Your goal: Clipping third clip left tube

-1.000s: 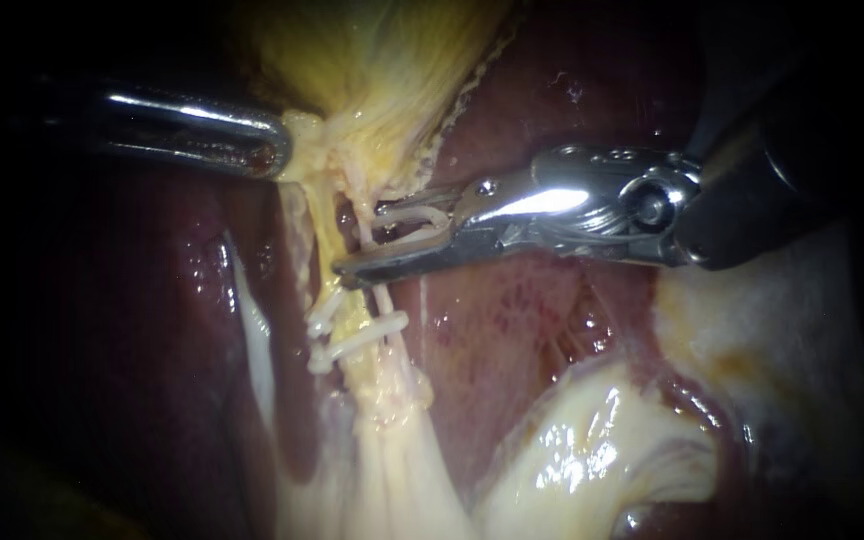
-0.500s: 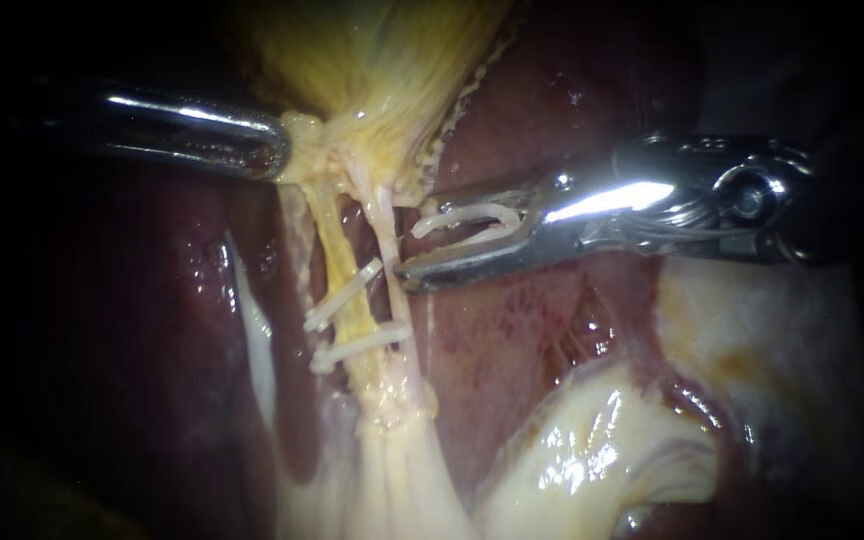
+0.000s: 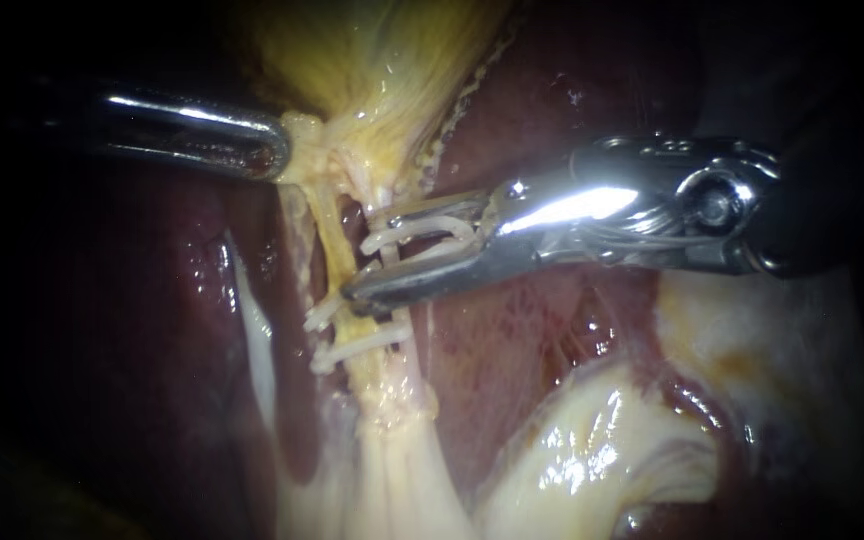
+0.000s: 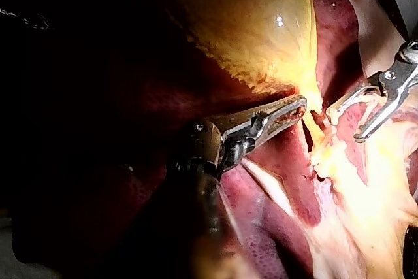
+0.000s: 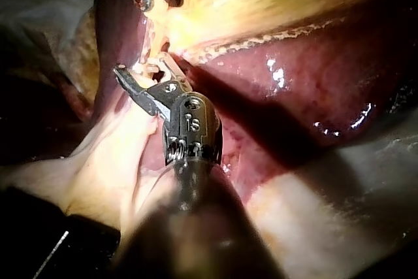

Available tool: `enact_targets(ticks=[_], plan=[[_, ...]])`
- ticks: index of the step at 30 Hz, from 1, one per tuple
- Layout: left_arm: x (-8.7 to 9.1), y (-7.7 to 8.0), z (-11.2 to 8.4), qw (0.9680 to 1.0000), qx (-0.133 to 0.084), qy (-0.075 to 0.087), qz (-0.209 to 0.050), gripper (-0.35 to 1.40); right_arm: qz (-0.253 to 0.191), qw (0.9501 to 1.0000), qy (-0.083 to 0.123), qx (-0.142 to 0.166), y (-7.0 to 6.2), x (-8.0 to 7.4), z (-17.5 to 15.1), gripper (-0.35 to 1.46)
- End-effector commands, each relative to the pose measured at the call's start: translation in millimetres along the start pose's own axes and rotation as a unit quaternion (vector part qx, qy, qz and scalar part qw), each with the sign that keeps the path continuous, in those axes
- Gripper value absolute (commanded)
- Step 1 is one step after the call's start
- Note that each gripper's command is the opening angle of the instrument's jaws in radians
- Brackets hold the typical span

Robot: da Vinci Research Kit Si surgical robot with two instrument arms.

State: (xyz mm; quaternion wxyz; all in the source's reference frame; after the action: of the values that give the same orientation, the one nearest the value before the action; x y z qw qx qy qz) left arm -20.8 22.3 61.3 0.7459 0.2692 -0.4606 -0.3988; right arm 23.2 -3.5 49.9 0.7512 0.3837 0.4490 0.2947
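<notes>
as the silver right instrument (image 3: pixel 360 252) re-advances, its jaws hold an open white clip (image 3: pixel 414 230) at the pale tube (image 3: pixel 370 195), not yet around the yellow one.

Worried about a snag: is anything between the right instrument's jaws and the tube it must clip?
Yes, the pale right tube is. The right instrument, its jaws holding a clip, appears to be over that tube, short of the yellow left one with two clips on it.

The left instrument (image 3: pixel 282 150) lies level, jaws closed on tissue (image 3: pixel 304 130). The right instrument (image 3: pixel 360 252) reaches in from the right, jaws parted, holding a white clip (image 3: pixel 422 225) between them.
</notes>
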Motion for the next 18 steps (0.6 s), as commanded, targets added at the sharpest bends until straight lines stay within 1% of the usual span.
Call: enact_targets(ticks=[1,5,9,15,18], plan=[[0.1,0.0,0.1,1.0000,0.000,0.000,0.000,-0.35,0.000,1.0000,0.000,-0.001,0.3,-0.1,0.2,0.45],[0.1,0.0,0.1,1.0000,0.000,0.000,0.000,-0.35,-0.003,1.0000,-0.001,-0.001,1.3,-1.0,1.0,0.45],[0.2,0.0,0.2,1.0000,0.000,0.000,0.000,-0.35,-0.007,1.0000,-0.002,-0.002,2.9,-2.1,1.7,0.45],[0.2,0.0,0.2,1.0000,-0.001,0.001,0.000,-0.35,-0.011,0.9999,-0.002,-0.005,4.7,-3.1,2.2,0.46],[0.2,0.0,0.3,1.0000,-0.001,0.001,0.001,-0.35,-0.012,0.9999,-0.001,-0.006,5.3,-3.3,2.6,0.46]])
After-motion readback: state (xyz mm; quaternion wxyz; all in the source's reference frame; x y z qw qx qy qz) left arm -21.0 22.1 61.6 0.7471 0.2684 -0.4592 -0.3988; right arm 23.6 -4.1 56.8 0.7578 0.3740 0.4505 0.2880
